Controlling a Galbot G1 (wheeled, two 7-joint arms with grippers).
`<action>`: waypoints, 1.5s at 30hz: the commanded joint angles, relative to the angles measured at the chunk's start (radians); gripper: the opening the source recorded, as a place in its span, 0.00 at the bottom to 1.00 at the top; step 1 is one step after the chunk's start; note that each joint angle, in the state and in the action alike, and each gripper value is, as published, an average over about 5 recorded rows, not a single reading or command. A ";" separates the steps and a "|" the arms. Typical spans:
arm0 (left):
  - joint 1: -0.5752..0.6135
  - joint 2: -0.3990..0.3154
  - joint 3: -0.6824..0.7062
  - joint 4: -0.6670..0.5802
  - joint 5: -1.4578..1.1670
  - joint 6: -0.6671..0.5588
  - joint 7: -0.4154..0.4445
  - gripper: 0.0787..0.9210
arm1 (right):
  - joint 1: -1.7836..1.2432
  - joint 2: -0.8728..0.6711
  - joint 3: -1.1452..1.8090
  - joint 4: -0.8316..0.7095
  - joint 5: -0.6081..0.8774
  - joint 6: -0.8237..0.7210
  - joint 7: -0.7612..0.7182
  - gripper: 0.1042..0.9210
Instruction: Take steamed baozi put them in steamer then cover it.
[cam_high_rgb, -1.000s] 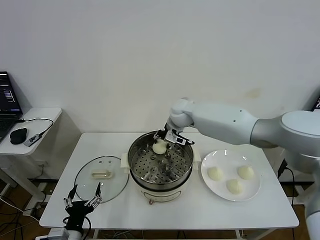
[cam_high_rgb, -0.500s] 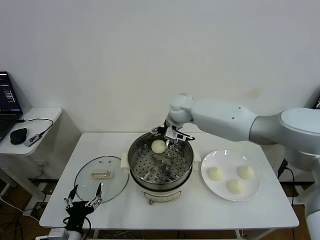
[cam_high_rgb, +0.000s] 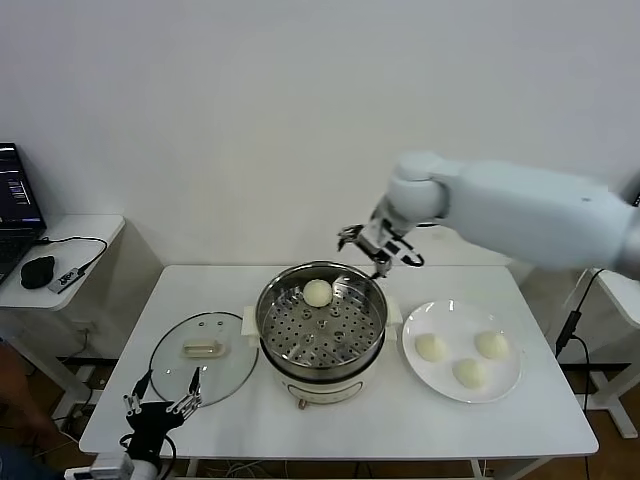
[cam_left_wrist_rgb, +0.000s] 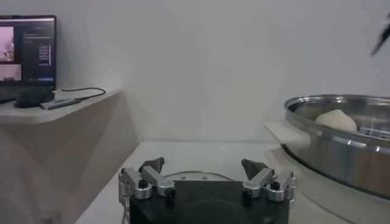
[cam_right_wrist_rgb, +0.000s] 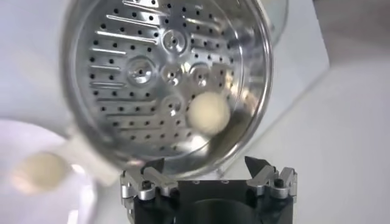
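Head view: right gripper (cam_high_rgb: 378, 248) hovers above the steamer (cam_high_rgb: 321, 330) rim at 1 o'clock — jaws spread, empty. One baozi (cam_high_rgb: 317, 292) lies on the tray at 12 o'clock; three baozi (cam_high_rgb: 431, 347) sit on the plate (cam_high_rgb: 505, 382). The cover (cam_high_rgb: 203, 350) rests at 9 o'clock.

Left wrist view: left gripper (cam_left_wrist_rgb: 206, 177) parked at the table edge — spread, empty.

Right wrist view: the baozi lies on the perforated tray (cam_right_wrist_rgb: 137, 73).

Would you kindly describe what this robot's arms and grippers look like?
The right arm has smooth, rounded white shells with a grey section towards the shoulder. The right gripper and left gripper match: a black body, two silver metal linkages with black screws, dark pointed fingertips, and thin black cables at the wrist.
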 joint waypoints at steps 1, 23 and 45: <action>0.001 0.003 -0.004 -0.005 0.002 0.023 0.001 0.88 | 0.032 -0.408 0.003 0.217 0.078 -0.263 -0.048 0.88; -0.013 0.005 -0.007 0.026 0.003 0.026 0.006 0.88 | -0.622 -0.426 0.364 0.069 -0.093 -0.256 0.013 0.88; -0.023 0.013 -0.033 0.061 0.006 0.024 0.007 0.88 | -0.751 -0.143 0.448 -0.226 -0.181 -0.215 0.065 0.88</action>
